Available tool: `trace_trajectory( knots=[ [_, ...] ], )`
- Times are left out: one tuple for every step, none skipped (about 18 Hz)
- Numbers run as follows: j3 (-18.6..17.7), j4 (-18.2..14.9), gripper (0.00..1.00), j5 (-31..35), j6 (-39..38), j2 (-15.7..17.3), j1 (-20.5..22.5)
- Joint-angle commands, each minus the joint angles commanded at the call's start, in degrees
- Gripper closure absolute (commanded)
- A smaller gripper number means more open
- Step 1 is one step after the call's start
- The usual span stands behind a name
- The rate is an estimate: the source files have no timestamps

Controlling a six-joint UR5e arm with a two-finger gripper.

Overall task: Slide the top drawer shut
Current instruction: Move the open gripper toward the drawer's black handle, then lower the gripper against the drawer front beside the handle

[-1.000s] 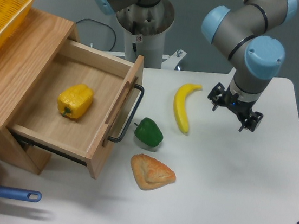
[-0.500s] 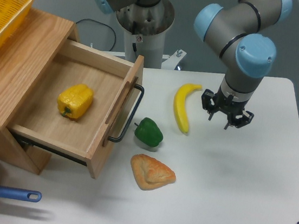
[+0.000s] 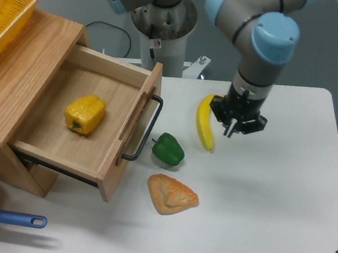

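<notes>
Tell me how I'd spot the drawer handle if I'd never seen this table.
Start at the wooden cabinet on the table's left; its top drawer stands pulled open with a yellow pepper inside. On the drawer's front panel, facing the green pepper, is the handle: the only thin black metal bar there.

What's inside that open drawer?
A yellow pepper lies on the drawer floor, nothing else visible. The back part, under the cabinet top, is hidden.
</notes>
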Motion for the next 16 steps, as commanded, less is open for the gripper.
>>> trace_trajectory(
  knots=[
    [0.00, 0.00, 0.85, 0.00, -0.88, 0.18, -1.05],
    [0.00, 0.09, 0.86, 0.00, -2.02, 0.26, -1.93],
    [0.00, 0.09, 0.86, -0.09, -3.25, 0.27, -2.64],
    [0.17, 0.09, 0.87, -0.26, -4.13, 0.35, -3.34],
    [0.18, 0.09, 0.87, -0.35, -4.75, 0.44, -3.96],
    [0.00, 0.00, 0.87, -0.35, -5.11, 0.53, -4.75],
    [0.00, 0.00, 0.87, -0.35, -5.81, 0.53, -5.45],
    [0.00, 0.09, 0.87, -0.35, -7.12, 0.62, -6.15],
    [0.00, 0.09, 0.87, -0.35, -8.09, 0.62, -7.03],
    [0.00, 0.09, 0.87, -0.44, -8.62, 0.62, -7.91],
    [0.00, 0.09, 0.87, -0.44, -9.06, 0.62, -8.62],
    [0.00, 0.09, 0.87, -0.44, -9.50, 0.62, -9.06],
    [0.00, 0.09, 0.87, -0.53, -9.59, 0.70, -9.50],
    [0.00, 0.17, 0.87, -0.88, -10.03, 0.88, -9.85],
    [0.00, 0.09, 0.87, -1.49, -10.38, 1.40, -10.03],
    [0.00, 0.09, 0.87, -2.02, -10.56, 1.76, -10.03]
  ],
)
